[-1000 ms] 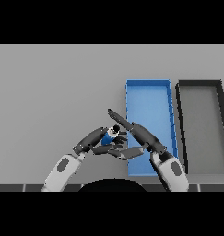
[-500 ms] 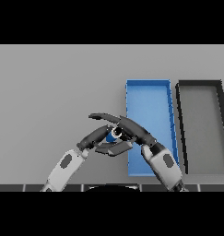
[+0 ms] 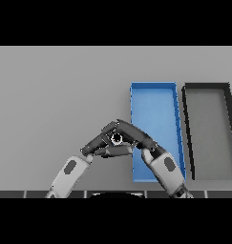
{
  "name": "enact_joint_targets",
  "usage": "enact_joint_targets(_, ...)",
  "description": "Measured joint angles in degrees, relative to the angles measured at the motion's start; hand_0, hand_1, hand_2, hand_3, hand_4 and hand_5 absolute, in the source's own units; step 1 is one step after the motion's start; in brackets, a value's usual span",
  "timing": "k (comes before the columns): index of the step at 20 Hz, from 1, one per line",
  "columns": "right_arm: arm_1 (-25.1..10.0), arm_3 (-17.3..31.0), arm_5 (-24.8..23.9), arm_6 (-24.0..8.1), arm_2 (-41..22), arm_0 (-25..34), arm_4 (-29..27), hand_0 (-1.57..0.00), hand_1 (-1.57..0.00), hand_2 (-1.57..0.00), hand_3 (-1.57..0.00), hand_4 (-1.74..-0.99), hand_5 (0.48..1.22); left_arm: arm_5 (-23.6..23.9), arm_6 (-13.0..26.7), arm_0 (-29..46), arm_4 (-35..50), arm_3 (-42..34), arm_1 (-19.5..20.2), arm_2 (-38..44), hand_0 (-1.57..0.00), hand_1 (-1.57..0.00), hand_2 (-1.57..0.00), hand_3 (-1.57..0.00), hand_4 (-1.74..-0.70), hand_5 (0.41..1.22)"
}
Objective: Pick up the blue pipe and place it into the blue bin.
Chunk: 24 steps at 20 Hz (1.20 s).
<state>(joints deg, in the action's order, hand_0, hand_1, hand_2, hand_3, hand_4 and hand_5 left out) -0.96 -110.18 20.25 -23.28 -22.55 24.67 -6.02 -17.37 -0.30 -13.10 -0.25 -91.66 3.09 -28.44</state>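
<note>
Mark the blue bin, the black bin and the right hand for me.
blue bin point(image 3: 154, 102): head view, bare floor.
black bin point(image 3: 208, 124): head view, inner floor.
right hand point(image 3: 134, 134): head view, back of hand.

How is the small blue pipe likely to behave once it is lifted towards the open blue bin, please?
The small blue pipe, nearly hidden between the left hand and right hand, is probably light. Its round end suggests it may roll when released in the open blue bin. It looks rigid.
</note>
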Motion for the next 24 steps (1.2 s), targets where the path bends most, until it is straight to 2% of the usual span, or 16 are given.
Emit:
enact_joint_targets(3, 0.2, 0.3, 0.1, 2.8, -0.3, -0.7, 0.1, -1.51, -1.51, -1.51, -1.5, -1.463, 1.143, -1.2, 2.3, -0.1, -0.1, -0.8, 0.0, 0.7, -1.57, -1.57, -1.57, -1.54, -1.73, 1.221)
enact_joint_targets(4, 0.5, 0.2, 0.4, 2.1, 0.0, -0.7, -1.3, -1.52, -1.52, -1.52, -1.51, -1.47, 1.158, -1.4, 2.0, 0.2, 0.2, -1.0, -0.1, 0.6, -1.57, -1.57, -1.57, -1.55, -1.73, 1.221)
enact_joint_targets(5, 1.2, 0.5, 0.3, 2.1, -0.3, -0.9, -1.9, -1.53, -1.53, -1.53, -1.52, -1.475, 1.171, -1.4, 1.8, 0.2, 0.1, -1.0, 0.0, 0.7, -1.57, -1.57, -1.57, -1.44, -1.72, 1.221)
enact_joint_targets(6, 0.9, 0.0, 0.2, 1.7, 0.1, -0.8, -2.3, -1.54, -1.54, -1.54, -1.53, -1.478, 1.181, -1.9, 1.3, -0.1, 0.4, -1.1, 0.2, 1.0, -1.57, -1.51, -1.46, -1.47, -1.66, 1.221)
enact_joint_targets(7, 0.6, -0.1, 0.0, 1.6, 0.6, -0.8, -2.7, -1.55, -1.55, -1.55, -1.54, -1.481, 1.189, -1.5, 1.3, 0.3, -0.5, -1.5, 0.3, 0.5, -1.31, -1.24, -1.19, -1.2, -1.54, 1.221)
enact_joint_targets(8, 0.7, -0.5, -0.1, 0.4, 0.3, -0.7, -2.4, -1.55, -1.55, -1.55, -1.55, -1.483, 1.195, -1.4, -0.9, 0.8, -2.1, -1.5, 0.5, -0.1, -1.05, -0.99, -0.95, -0.96, -1.43, 1.221)
enact_joint_targets(10, 0.9, -0.3, -0.9, -0.4, 0.0, -0.3, -1.3, -1.56, -1.56, -1.56, -1.56, -1.485, 1.205, -3.1, 0.4, 0.0, -3.3, -1.1, 1.3, 0.6, -0.67, -0.63, -0.61, -0.62, -1.23, 1.221)
enact_joint_targets(11, 1.1, -1.1, -1.0, -0.3, -0.5, -0.9, -1.3, -1.56, -1.56, -1.56, -1.56, -1.486, 1.208, -4.2, -1.9, 0.3, -4.5, -1.1, 1.6, 0.5, -0.53, -0.51, -0.49, -0.49, -1.14, 1.221)
enact_joint_targets(13, 1.3, -0.9, -2.0, -2.9, -0.1, 0.1, -0.8, -1.56, -1.56, -1.56, -1.56, -1.488, 1.213, -4.6, -3.4, -0.3, -7.6, -0.5, 1.3, 0.6, -0.34, -0.32, -0.31, -0.31, -1.0, 1.063)
enact_joint_targets(15, 1.1, -1.6, -1.9, -1.6, 0.0, -0.5, -0.9, -1.57, -1.57, -1.57, -1.57, -1.488, 1.216, -3.7, -2.9, -0.1, -9.6, -0.6, 1.4, 0.6, -0.22, -0.21, -0.2, -0.2, -0.92, 0.899)
enact_joint_targets(17, 1.4, -1.6, -2.3, -1.2, -0.3, -0.4, -0.6, -1.57, -1.57, -1.57, -1.57, -1.488, 1.218, -3.5, -1.9, -0.4, -9.2, -0.3, 1.0, 0.9, -0.14, -0.13, -0.13, -0.13, -0.88, 0.781)
enact_joint_targets(20, 1.3, -1.0, -2.4, -0.6, -0.3, -0.8, 0.4, -1.57, -1.57, -1.57, -1.57, -1.487, 1.219, -4.0, -0.1, 0.2, -7.1, -0.4, 0.6, 2.0, -0.07, -0.07, -0.06, -0.07, -0.88, 0.671)
enact_joint_targets(24, 2.4, -1.0, -2.9, 0.8, 0.0, -2.0, -1.4, -1.57, -1.57, -1.57, -1.57, -1.489, 1.22, -2.7, 5.0, 1.0, -6.5, 0.9, -1.1, 2.6, -0.03, -0.03, -0.03, -0.03, -0.9, 0.609)
